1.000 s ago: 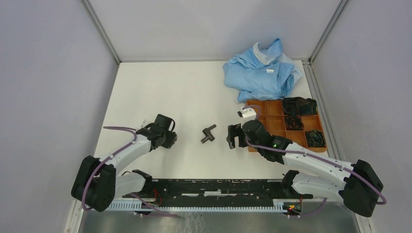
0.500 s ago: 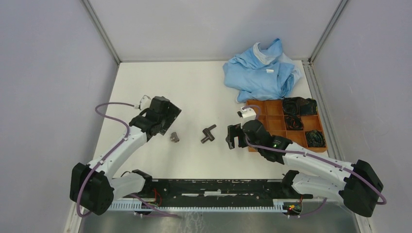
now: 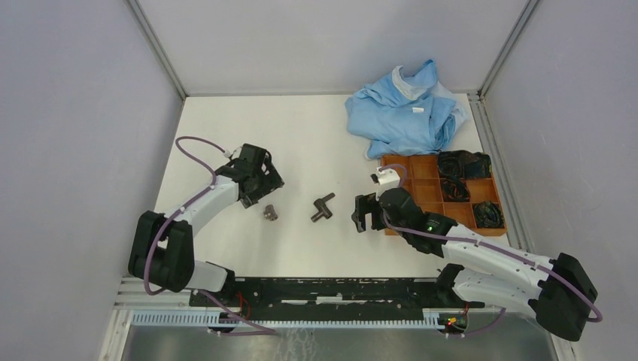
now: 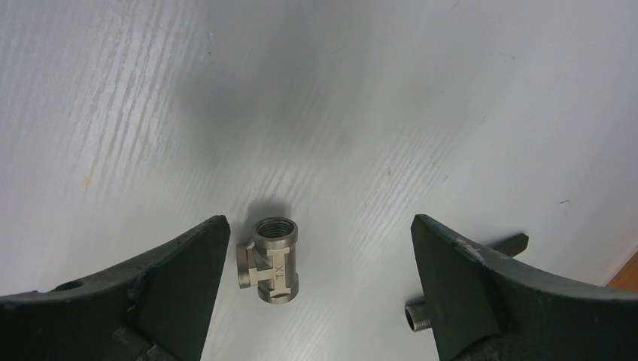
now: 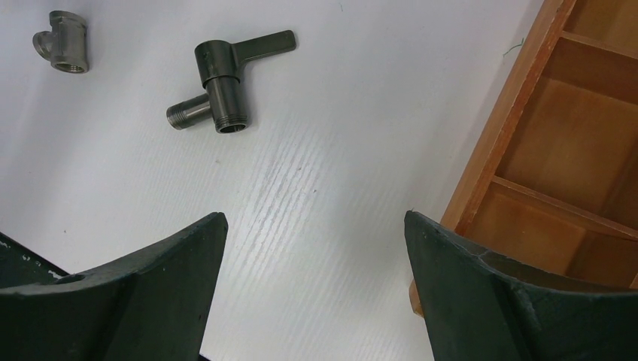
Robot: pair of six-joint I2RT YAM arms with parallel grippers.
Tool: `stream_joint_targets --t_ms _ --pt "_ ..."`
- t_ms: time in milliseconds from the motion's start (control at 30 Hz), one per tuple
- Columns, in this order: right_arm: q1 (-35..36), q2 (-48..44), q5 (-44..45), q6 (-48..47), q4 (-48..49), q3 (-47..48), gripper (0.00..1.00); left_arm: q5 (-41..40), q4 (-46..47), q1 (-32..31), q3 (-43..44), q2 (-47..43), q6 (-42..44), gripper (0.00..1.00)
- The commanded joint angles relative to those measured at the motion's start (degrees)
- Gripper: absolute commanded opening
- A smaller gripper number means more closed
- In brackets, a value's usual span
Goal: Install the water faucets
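Grey metal tee fitting (image 4: 272,259) is lying flat on the white table (image 3: 301,135), below and a little to one side of the left gripper (image 4: 317,226), which is spread wide and holding nothing. The fitting sits a little way from the raised fingers, and I can't see any contact. Stamped on its side are letters that look like "TX". A little to its right, apart from it, lies the darker lever piece (image 3: 323,207), with a flat handle and a threaded stub sticking out. The right gripper (image 3: 363,213) hangs just past that, jaws also wide apart and nothing in them. It's close to the left edge of an orange-brown divided tray (image 3: 391,226). Three of the tray's right-hand compartments hold dark tangled bits (image 3: 454,188), and I can't tell what they are. A crumpled blue cloth (image 3: 402,113) is bunched up in the far right corner, just behind the tray. Behind both pieces there's plenty of table running to the far wall. Grey walls (image 3: 75,113) box in the left, right and back edges.
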Motion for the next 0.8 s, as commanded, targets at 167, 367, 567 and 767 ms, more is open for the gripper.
stream_joint_targets --t_ms 167,367,567,767 --pt "0.2 0.1 0.4 0.0 1.0 0.1 0.94 7.1 6.4 -0.2 -4.2 1.2 2.7 0.97" --pt "0.2 1.2 -0.3 0.3 1.6 -0.1 0.94 6.8 6.1 -4.7 -7.7 -2.5 -5.8 0.96" --pt "0.2 1.9 -1.2 0.4 2.5 -0.2 0.94 8.3 7.3 -8.9 -12.5 -8.0 -17.4 0.96" --pt "0.8 2.3 -5.5 -0.4 5.7 0.3 0.92 1.4 -0.4 -8.9 -7.8 -12.5 -14.2 0.97"
